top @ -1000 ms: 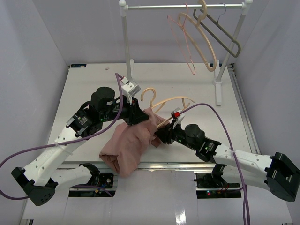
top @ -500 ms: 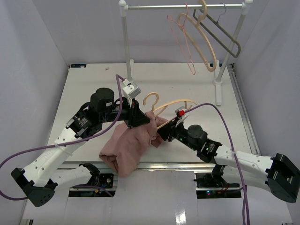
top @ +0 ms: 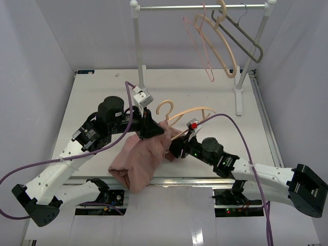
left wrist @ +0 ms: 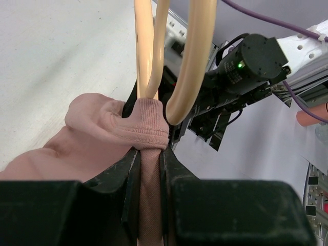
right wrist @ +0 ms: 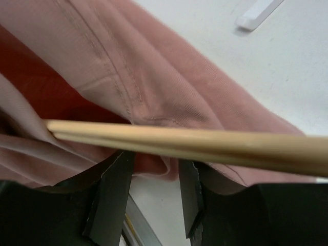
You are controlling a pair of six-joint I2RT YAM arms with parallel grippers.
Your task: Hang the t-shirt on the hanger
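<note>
The dusty-pink t-shirt lies bunched near the table's front edge. Its ribbed collar is lifted, and my left gripper is shut on the fabric just below that collar. The beige wooden hanger pokes up out of the collar, hook toward the back; its arms rise right above my left fingers. My right gripper sits at the shirt's right side, open. Its fingers stand apart under the hanger's arm, and a fold of the t-shirt hangs loose between their tips.
A white garment rack stands at the back. A thin pink wire hanger, another beige hanger and a grey angular hanger hang from it. Its right post stands near the table's right edge. The metal front rail runs along the table's front edge.
My right gripper's jaws have spread apart and that arm has barely moved. The left gripper keeps its hold on the collar, hardly moving.
</note>
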